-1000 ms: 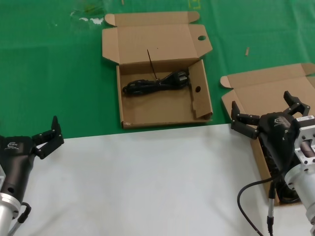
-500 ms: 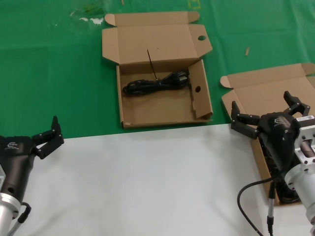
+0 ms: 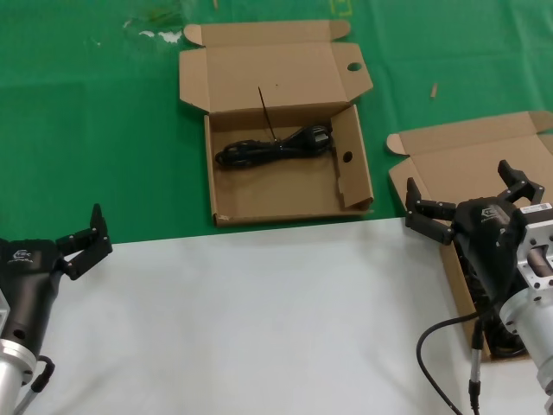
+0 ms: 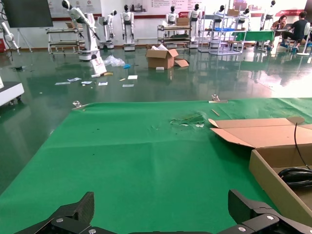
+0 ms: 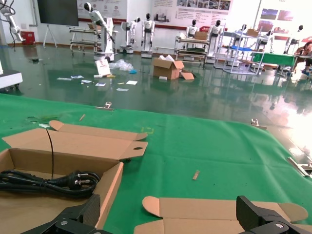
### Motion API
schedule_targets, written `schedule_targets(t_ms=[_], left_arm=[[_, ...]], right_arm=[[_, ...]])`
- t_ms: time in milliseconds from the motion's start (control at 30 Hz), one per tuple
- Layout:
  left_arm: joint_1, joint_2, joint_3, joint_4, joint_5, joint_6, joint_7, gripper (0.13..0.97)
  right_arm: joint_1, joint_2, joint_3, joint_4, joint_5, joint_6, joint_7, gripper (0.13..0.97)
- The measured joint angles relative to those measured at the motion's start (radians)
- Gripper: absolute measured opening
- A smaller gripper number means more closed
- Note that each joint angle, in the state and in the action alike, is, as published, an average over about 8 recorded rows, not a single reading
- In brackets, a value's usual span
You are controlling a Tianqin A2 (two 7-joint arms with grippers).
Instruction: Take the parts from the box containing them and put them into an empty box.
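— What sits closest to the robot?

— A white table top [image 3: 251,320] fills the near part of the head view. The left gripper [image 3: 84,239] hangs over its far left corner, close to the line where the white meets the green cloth [image 3: 95,130]. Its fingers are spread wide and hold nothing. In the left wrist view the two fingertips [image 4: 253,207] stand far apart with bare green between them.

— And the right side?

— The right gripper [image 3: 467,201] hovers above the far end of the plain-lidded box [image 3: 449,164] at the right edge. It is spread wide too, and empty. Its body hides most of that box's inside. A dark shape shows low in the box beside the arm, but I cannot tell whether it is a cord.

— Where is a cord you can be sure of?

— Farther off, in the middle of the green cloth, stands the box with holes [image 3: 285,186], open, its lid laid back away from the robot. One black power cord [image 3: 275,145] lies flat on its floor along the far wall, plug end towards the right side flap. The right wrist view shows it as well [image 5: 46,179], plug pins included. A thin black strand rises from it over the lid.

— Are the two boxes touching?

— No, a strip of green cloth lies between them.
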Motion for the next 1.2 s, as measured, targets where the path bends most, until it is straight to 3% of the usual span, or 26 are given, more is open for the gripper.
schedule_targets(t_ms=[1200], left_arm=[[0.000, 0.000, 0.000, 0.000, 0.000, 0.000, 0.000, 0.966]], right_arm=[[0.000, 0.000, 0.000, 0.000, 0.000, 0.000, 0.000, 0.966]])
